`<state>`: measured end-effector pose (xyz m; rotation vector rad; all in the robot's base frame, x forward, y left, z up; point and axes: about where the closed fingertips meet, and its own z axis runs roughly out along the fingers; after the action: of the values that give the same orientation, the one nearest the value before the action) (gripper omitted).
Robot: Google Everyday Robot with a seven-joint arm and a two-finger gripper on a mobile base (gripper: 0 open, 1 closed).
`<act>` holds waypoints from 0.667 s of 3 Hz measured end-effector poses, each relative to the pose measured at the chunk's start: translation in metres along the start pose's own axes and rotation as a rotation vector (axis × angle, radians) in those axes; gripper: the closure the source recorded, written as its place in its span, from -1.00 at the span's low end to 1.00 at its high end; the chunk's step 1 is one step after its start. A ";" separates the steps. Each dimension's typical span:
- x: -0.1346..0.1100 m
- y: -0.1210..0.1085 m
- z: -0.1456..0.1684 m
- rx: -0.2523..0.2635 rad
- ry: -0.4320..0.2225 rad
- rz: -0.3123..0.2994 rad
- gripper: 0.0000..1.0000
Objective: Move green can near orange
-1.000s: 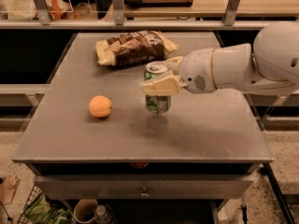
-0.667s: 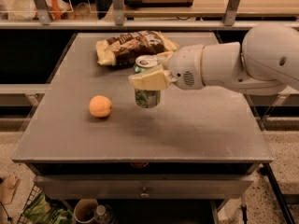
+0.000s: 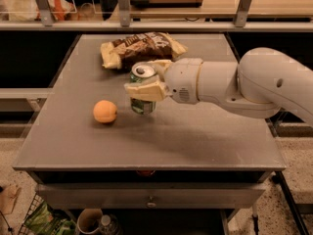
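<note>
The green can (image 3: 143,103) stands upright near the middle of the grey table (image 3: 205,136), its silver top with pull tab showing. My gripper (image 3: 145,79) reaches in from the right on a white arm and is shut on the can, one finger in front and one behind. The orange (image 3: 105,111) lies on the table a short way left of the can, apart from it. I cannot tell whether the can's base touches the table.
A brown snack bag (image 3: 141,48) lies at the back of the table, just behind the can. A rail and shelf with metal posts (image 3: 122,6) run along the back. Below the table front are a drawer (image 3: 151,196) and floor clutter.
My gripper has carried the green can slightly leftward, from just right of centre to a short way right of the orange. The orange and bag have not moved.
</note>
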<state>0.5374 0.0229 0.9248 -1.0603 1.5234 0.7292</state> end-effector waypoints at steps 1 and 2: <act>0.010 0.007 0.010 -0.008 -0.015 -0.031 1.00; 0.018 0.014 0.018 -0.028 -0.012 -0.049 1.00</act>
<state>0.5321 0.0400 0.9018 -1.1090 1.4759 0.7237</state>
